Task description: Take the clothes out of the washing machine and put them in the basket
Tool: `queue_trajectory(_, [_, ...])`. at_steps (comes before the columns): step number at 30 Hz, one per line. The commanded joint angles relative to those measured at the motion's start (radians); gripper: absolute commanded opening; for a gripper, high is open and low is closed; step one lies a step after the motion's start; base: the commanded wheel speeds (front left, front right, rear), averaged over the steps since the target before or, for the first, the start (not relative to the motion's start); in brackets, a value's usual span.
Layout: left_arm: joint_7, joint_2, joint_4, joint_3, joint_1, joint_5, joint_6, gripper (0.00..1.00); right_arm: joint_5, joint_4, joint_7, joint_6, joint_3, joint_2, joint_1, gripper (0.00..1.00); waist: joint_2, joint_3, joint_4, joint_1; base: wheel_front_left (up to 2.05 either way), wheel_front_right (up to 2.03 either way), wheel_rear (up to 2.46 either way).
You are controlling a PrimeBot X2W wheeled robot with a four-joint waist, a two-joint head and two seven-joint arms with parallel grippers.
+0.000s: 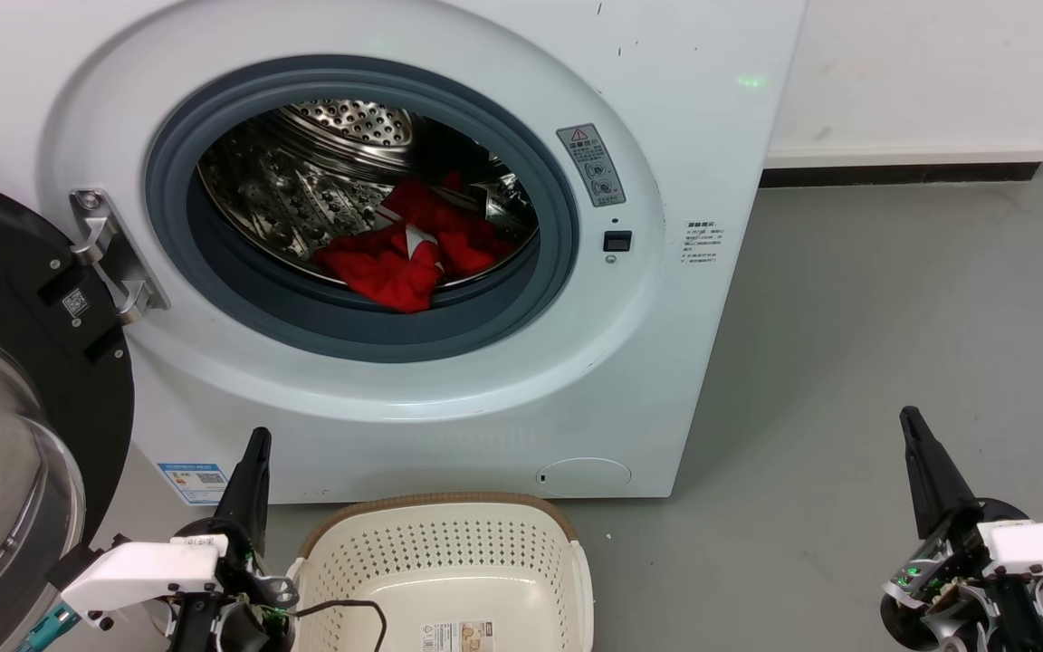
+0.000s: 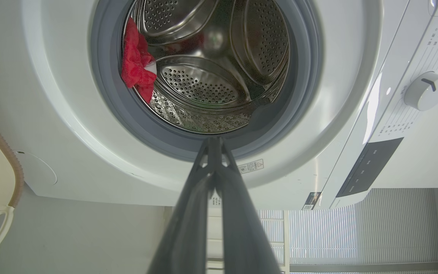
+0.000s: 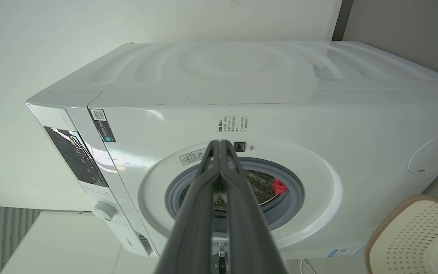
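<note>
Clothes (image 1: 404,249): red heap inside the washing machine (image 1: 503,398), low at the front of its drum
Door (image 1: 23,362): swung open at the machine's left
Basket (image 1: 435,543): on the floor just before the machine
Left gripper (image 1: 258,436): fingers pressed together, holding nothing, before the machine
Right gripper (image 1: 909,417): fingers pressed together, holding nothing, off the machine's right side

You face the washing machine (image 1: 712,136), its door (image 1: 5,290) swung out to your left, and the clothes (image 1: 404,258) lie low in the drum, toward the front, seemingly touching the porthole's inner lip. The basket (image 1: 435,500) sits on the floor (image 1: 893,299) just before the machine, below the porthole. Your left gripper (image 1: 258,439) stands just left of the basket; your right gripper (image 1: 911,421) is well to the right, past the machine's side.
</note>
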Motion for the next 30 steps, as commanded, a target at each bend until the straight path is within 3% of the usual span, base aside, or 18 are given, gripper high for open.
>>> queue_trajectory(1, [0.003,-0.002,-0.001,0.003,-0.005,-0.001,-0.002,0.0,-0.005,0.002,0.002,0.0,0.0,0.004,-0.014,0.0,0.0,0.0,0.0,0.0,0.0,0.0,0.0])
queue_trajectory(15, [0.003,-0.002,-0.001,0.003,-0.005,-0.001,-0.002,0.0,-0.004,0.002,0.002,0.0,0.0,0.004,-0.014,0.0,0.0,0.0,0.0,0.0,0.0,0.0,0.0])
queue_trajectory(16, [0.0,0.0,0.003,-0.001,0.001,0.0,0.0,1.0,0.0,0.002,0.0,0.0,0.0,0.0,0.002,1.0,0.0,0.0,0.0,0.0,0.0,0.0,0.0])
queue_trajectory(30, [-0.066,0.0,-0.034,-0.058,-0.004,0.041,0.0,1.0,-0.073,-0.037,-0.066,0.0,0.031,0.001,0.027,1.0,0.0,0.001,0.002,0.0,0.0,0.0,0.0])
